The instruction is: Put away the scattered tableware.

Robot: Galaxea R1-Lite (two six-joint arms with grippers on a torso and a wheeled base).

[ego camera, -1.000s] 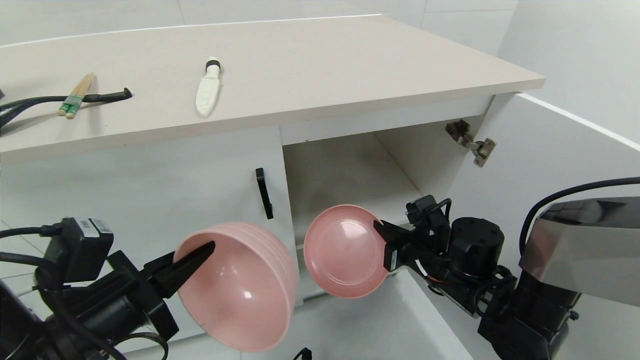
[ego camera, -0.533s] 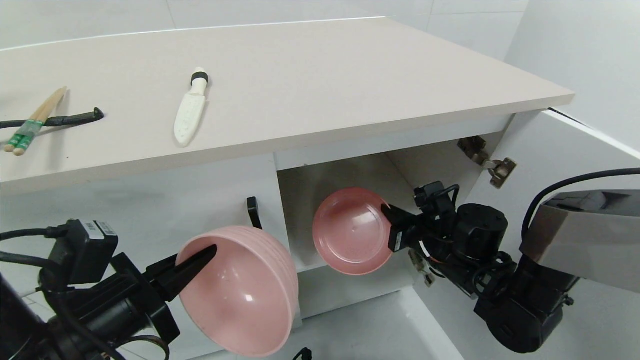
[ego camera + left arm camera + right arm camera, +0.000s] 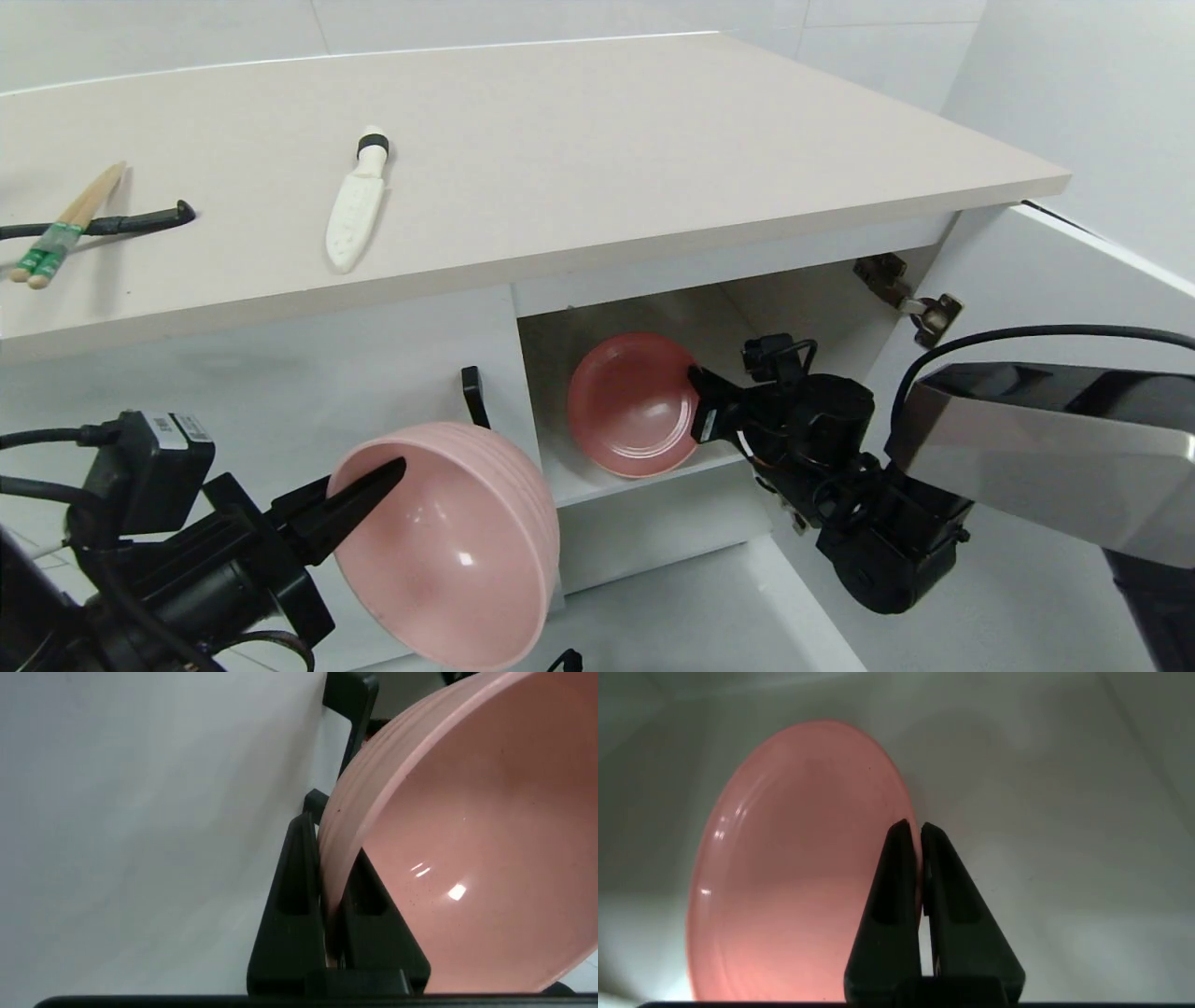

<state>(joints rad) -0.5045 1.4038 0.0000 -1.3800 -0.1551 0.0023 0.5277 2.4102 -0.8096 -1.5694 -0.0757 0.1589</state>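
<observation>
My left gripper is shut on the rim of a ribbed pink bowl, held low in front of the closed left cabinet door; the left wrist view has the bowl pinched between the black fingers. My right gripper is shut on the edge of a pink plate, held tilted inside the open cabinet just above its shelf. The right wrist view shows the plate clamped in the fingertips. On the countertop lie a white knife and chopsticks.
The cabinet's right door stands swung open beside my right arm, its hinge exposed. The left door is closed, with a black handle. A black cable crosses the counter by the chopsticks.
The right gripper has carried the plate forward from outside the cabinet to inside it, above the shelf. The head camera shifted early on. The left gripper and bowl stayed put.
</observation>
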